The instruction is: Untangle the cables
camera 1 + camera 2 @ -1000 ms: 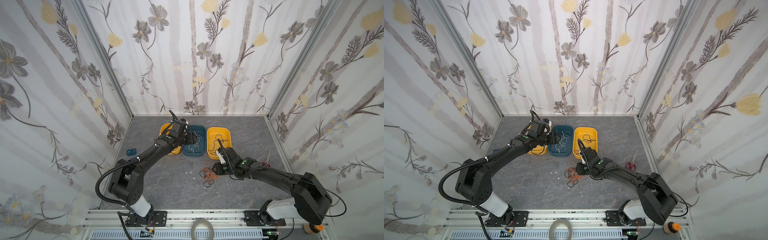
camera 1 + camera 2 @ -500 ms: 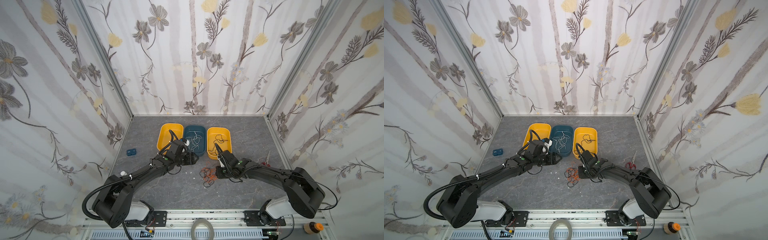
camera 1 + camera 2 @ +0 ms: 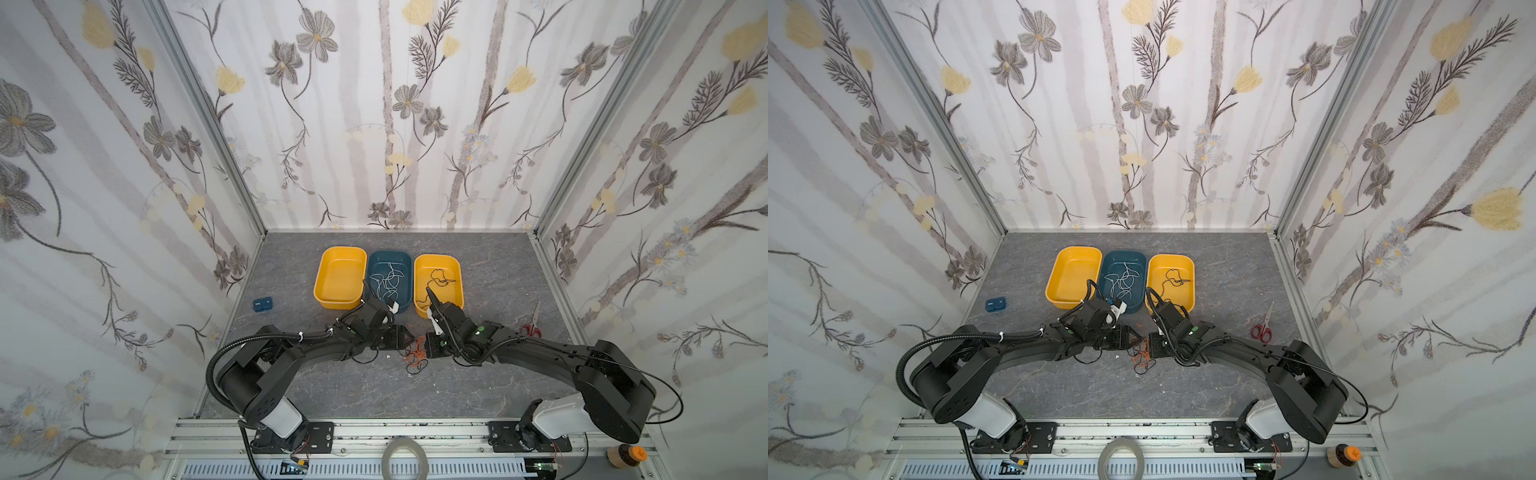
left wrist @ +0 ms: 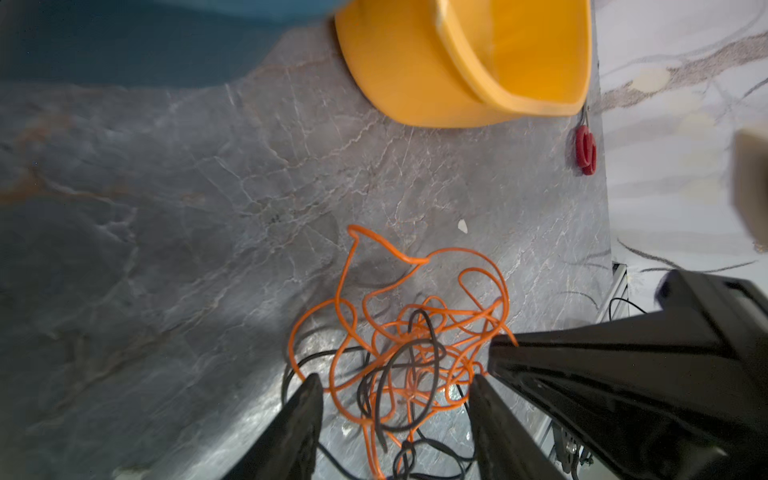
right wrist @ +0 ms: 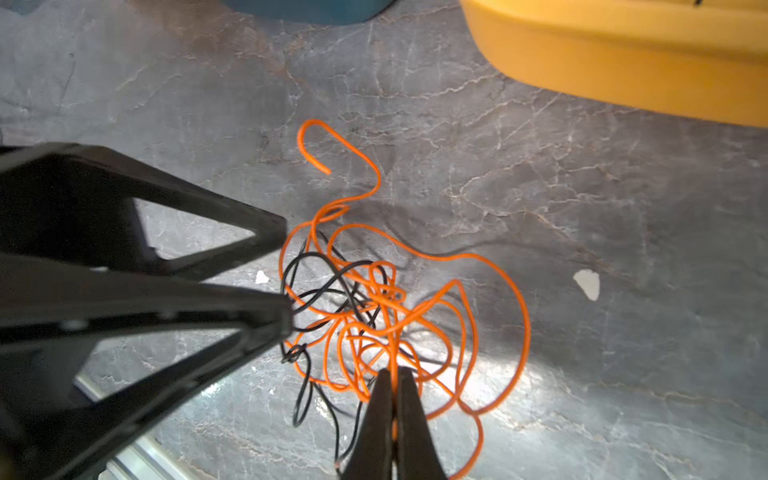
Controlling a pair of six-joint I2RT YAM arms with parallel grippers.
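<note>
Down low, facing inward, right gripper [image 5: 392, 376] pinches the cables [image 5: 374, 299]; left gripper [image 4: 395, 380] gapes astride them.

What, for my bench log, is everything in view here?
blue tray: one, dark, far side of the grey table.
yellow trays: two, flanking the blue tray.
white cables: several, loose in the blue tray.
black cable: apparently one, in the yellow tray nearer the right arm.
cable tangle: one, orange and black, mid-table, in front of the trays.
scissors: one pair, red handles, table's right side.
box: one, small, blue, table's left edge.
tape roll: one, grey, front rail.
scraps: a few, white, beside the tangle.
left gripper: black, open, jaws either side of the tangle.
right gripper: black, shut on an orange strand of the tangle.
</note>
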